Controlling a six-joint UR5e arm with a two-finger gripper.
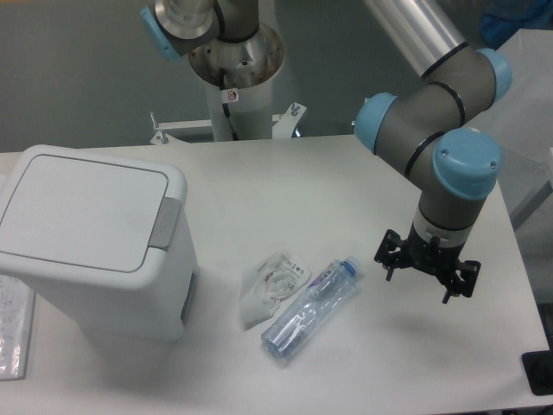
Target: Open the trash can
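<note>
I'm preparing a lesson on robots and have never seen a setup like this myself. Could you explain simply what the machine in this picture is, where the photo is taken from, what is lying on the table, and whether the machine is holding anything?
There is a single picture, taken by a fixed camera looking down at a white table from above and in front. The grey machine with blue joint caps is a robot arm. At its end is a black gripper, a two-finger claw; it hangs above the right side of the table with nothing in it. Its fingers are open.

On the left stands a large white trash can with its flat lid closed and a grey push tab on the lid's right edge. Near the middle lie a crumpled clear plastic wrapper and, just beside it, a clear plastic bottle on its side.
</note>
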